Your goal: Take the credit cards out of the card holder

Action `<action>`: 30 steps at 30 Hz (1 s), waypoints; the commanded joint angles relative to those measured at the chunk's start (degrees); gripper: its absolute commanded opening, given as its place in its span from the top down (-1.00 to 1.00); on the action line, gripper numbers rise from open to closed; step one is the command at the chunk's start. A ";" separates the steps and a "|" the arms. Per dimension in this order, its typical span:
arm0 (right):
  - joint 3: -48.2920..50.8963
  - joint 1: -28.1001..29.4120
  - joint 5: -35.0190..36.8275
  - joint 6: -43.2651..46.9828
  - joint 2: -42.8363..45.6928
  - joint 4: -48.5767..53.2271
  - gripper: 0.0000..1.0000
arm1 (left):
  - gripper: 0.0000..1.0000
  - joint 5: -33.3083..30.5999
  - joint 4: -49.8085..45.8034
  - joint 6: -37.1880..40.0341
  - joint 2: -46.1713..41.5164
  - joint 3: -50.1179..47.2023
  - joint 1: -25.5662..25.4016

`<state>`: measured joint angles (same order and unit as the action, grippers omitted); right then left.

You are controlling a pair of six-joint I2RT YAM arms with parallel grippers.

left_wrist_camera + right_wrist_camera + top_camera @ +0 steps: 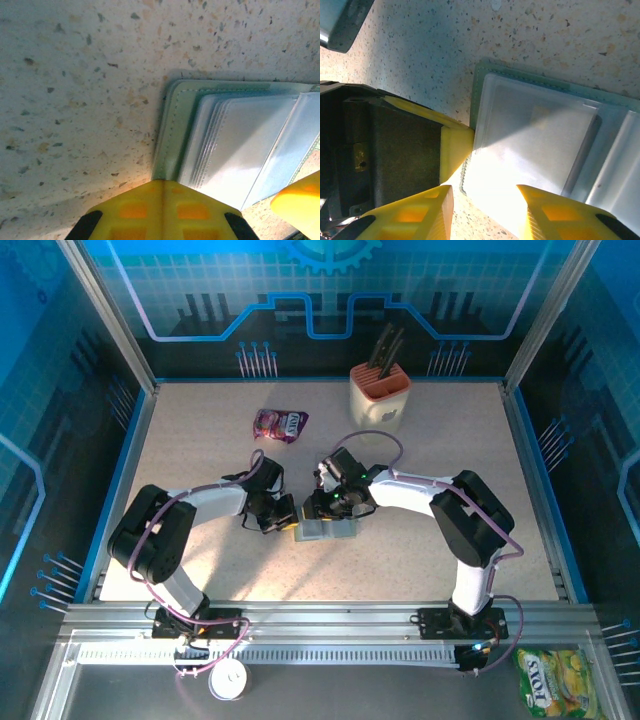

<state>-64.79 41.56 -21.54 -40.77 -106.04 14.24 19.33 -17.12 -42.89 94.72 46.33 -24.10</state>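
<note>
Since the sage-green soft bifold card holder lies open, my left gripper, jaws closed, seemingly pins its nine-o'clock edge. My right gripper, jaws half open, hangs over its clear plastic sleeves.

Colours: card holder sage-green, slots inside pale grey-blue; tabletop beige with dark speckles. Left hand and right hand yellow. Snack pouch purple, knife block cream with orange top.
</note>
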 commanded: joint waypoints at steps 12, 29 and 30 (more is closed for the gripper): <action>-0.06 -0.80 -0.37 0.54 -2.32 1.94 0.23 | 0.96 -0.52 -1.95 1.66 0.24 -0.14 0.41; 0.79 -1.39 1.93 0.53 -1.41 3.78 0.24 | 0.96 -0.45 -3.19 2.55 1.04 1.11 0.49; 0.88 -1.40 2.01 0.52 -1.29 3.67 0.24 | 0.96 -0.45 -2.94 2.47 0.93 0.91 0.59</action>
<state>-64.58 40.75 -20.60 -40.93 -107.81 16.56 19.31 -17.67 -41.76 94.83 46.65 -24.10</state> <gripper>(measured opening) 0.381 0.051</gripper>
